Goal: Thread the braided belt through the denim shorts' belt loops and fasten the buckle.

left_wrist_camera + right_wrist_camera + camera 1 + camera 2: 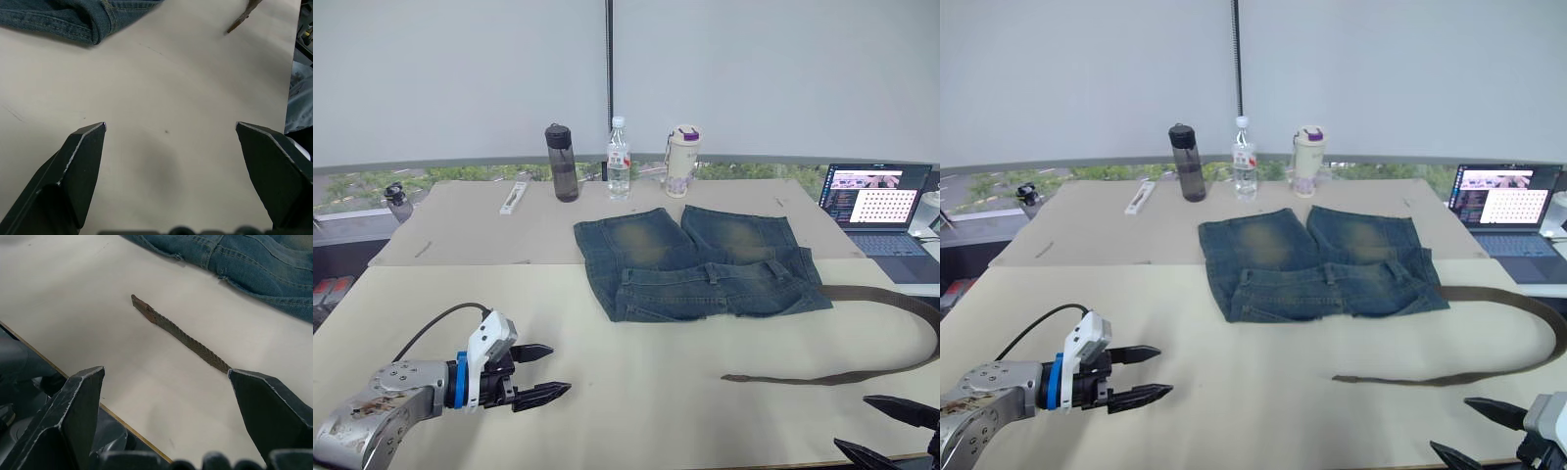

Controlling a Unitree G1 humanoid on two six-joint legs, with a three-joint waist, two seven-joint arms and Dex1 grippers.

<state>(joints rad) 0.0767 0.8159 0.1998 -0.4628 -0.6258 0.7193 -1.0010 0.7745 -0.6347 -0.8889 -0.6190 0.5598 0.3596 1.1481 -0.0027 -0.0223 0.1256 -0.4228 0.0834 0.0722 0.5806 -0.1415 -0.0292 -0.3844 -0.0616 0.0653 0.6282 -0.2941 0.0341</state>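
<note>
Both my left gripper (544,373) and right gripper (1474,428) gaped wide over bare table (636,392), near its front edge, the braided belt (901,338) beside the denim shorts (700,264).

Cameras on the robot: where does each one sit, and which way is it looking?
Left eye view and right eye view: on the head, looking forward and down over the table at the denim shorts, the braided belt, three bottles and a laptop; left gripper and right gripper show, both open.
Left wrist view: looking along its own fingers at the table, the shorts' edge, the belt tip.
Right wrist view: looking along its fingers at the belt's tip and shorts.
All views share the shorts and belt.
</note>
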